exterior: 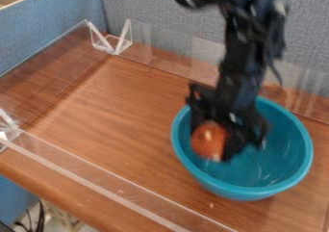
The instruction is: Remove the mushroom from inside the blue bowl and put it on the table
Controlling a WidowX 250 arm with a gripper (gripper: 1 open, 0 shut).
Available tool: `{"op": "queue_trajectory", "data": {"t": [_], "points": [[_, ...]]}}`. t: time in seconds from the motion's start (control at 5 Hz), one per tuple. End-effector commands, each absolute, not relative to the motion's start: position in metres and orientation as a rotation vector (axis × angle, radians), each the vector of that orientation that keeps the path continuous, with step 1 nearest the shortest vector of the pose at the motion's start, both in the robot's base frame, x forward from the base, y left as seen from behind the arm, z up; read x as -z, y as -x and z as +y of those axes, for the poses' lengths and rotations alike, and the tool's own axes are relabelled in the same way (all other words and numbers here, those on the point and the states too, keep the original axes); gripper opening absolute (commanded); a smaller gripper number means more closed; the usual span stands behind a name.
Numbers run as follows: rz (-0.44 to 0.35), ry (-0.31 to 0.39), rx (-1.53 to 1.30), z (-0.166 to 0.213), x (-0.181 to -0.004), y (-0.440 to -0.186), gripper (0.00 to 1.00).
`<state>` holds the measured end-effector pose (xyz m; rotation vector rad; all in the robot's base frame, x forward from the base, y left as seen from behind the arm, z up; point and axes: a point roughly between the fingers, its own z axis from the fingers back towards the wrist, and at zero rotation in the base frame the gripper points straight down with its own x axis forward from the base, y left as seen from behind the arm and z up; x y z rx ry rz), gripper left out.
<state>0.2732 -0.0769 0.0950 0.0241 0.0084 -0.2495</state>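
Mushroom [210, 139] pinched in closed gripper [214, 140], held above left inner side of blue bowl [283, 178], clear of bowl floor. Bowl sits on table [103, 120]. Arm motion-blurred.

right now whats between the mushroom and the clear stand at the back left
The bowl's left rim, then bare table in the camera view. The mushroom is held in the shut gripper over the bowl; the stand sits far off.

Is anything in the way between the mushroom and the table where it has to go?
Only the blue bowl's own rim. The gripper holds the mushroom about level with that near rim. Beyond it, the wooden table to the left looks bare.
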Motion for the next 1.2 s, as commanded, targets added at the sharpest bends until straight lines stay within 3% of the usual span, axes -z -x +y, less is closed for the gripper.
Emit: {"op": "queue_trajectory", "data": {"t": [0.0, 0.2, 0.4, 0.8, 1.0], "points": [[-0.104, -0.054, 0.15, -0.029, -0.159, -0.292, 0.0], [-0.105, -0.076, 0.042, 0.021, -0.175, -0.296, 0.0], [-0.04, -0.085, 0.012, 0.055, -0.149, -0.29, 0.0], [0.064, -0.102, 0.031, 0.066, -0.099, -0.286, 0.0], [0.096, -0.118, 0.033, 0.074, -0.084, -0.289, 0.0]]}}
